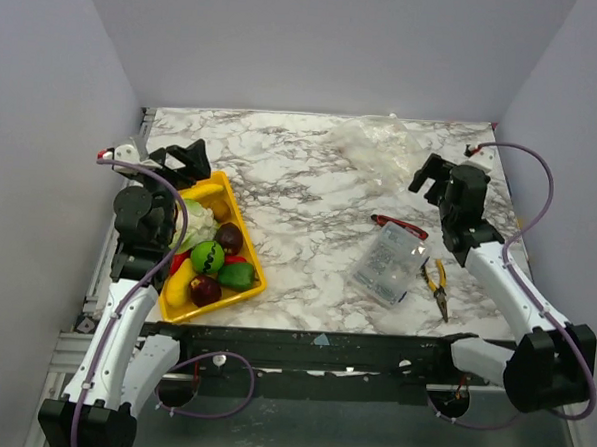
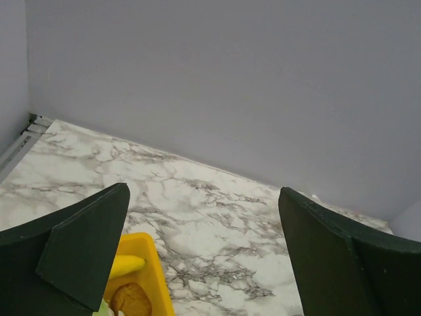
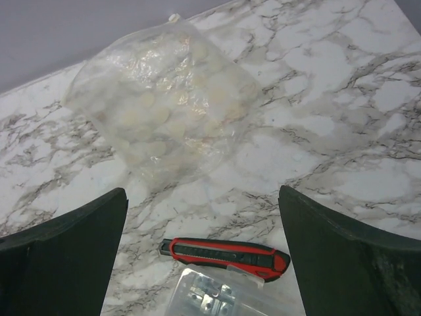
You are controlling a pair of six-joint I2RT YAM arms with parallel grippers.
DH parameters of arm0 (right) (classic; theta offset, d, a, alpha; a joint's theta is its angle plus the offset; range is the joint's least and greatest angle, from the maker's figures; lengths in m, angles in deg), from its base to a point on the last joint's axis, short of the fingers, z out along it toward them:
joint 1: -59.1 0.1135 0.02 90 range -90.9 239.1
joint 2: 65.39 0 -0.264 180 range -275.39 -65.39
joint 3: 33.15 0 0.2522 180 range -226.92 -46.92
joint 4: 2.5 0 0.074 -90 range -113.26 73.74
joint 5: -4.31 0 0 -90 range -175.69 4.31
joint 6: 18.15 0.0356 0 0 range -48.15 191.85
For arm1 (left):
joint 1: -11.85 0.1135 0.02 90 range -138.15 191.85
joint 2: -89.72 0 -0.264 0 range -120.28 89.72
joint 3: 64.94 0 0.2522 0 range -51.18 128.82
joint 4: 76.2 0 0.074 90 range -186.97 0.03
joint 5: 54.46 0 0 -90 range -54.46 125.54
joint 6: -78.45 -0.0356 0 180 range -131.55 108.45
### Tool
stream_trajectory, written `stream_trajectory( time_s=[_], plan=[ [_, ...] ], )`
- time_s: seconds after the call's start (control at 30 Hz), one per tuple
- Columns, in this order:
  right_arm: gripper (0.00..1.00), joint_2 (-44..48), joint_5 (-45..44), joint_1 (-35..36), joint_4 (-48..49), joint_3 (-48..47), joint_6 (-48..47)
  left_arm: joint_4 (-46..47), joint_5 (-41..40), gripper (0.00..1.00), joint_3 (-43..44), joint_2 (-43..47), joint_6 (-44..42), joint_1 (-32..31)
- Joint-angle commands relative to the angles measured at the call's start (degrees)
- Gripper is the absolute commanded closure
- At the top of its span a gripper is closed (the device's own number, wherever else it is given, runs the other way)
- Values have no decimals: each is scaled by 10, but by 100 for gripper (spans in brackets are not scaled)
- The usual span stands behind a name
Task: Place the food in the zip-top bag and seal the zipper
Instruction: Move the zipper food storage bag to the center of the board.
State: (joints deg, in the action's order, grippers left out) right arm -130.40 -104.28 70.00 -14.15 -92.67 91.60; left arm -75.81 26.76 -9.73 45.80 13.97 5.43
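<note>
Lying beyond spread right pincer (image 3: 202, 191), clear bag (image 3: 158, 105), food (image 1: 209, 254) near spread left pincer (image 1: 187, 159)

Marble table (image 1: 311, 184), yellow tray (image 1: 216, 191) at left, red utility knife (image 1: 398, 226) beside clear box (image 1: 388, 266), yellow-handled pliers (image 1: 438, 283)

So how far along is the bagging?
Done: nothing. The food all sits in the tray, and the bag looks empty. In hand: nothing; the left arm and right arm both have open, empty jaws. Left: bag every piece, then seal.
</note>
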Motion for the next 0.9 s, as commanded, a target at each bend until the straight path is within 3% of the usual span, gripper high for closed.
stream_trajectory(
  time_s=[0.0, 0.23, 0.5, 0.63, 0.73, 0.87],
  plan=[
    [0, -68, -6, 14, -17, -61, 30, -95, 37, 1, 29, -8, 25, 15],
    [0, -224, -102, 85, -91, -204, 79, -170, 130, 2, 86, -27, -58, 14],
    [0, -429, -214, 126, -131, -404, 137, -174, 178, 1, 72, -32, -89, -2],
    [0, -542, -156, 126, -126, -520, 64, -185, 188, 2, 78, -34, -96, -24],
    [0, -610, -53, 125, -128, -600, -37, -176, 209, 2, 74, -38, -93, -43],
    [0, -677, 32, 124, -123, -659, -112, -181, 224, 2, 80, -48, -94, -61]
  ],
)
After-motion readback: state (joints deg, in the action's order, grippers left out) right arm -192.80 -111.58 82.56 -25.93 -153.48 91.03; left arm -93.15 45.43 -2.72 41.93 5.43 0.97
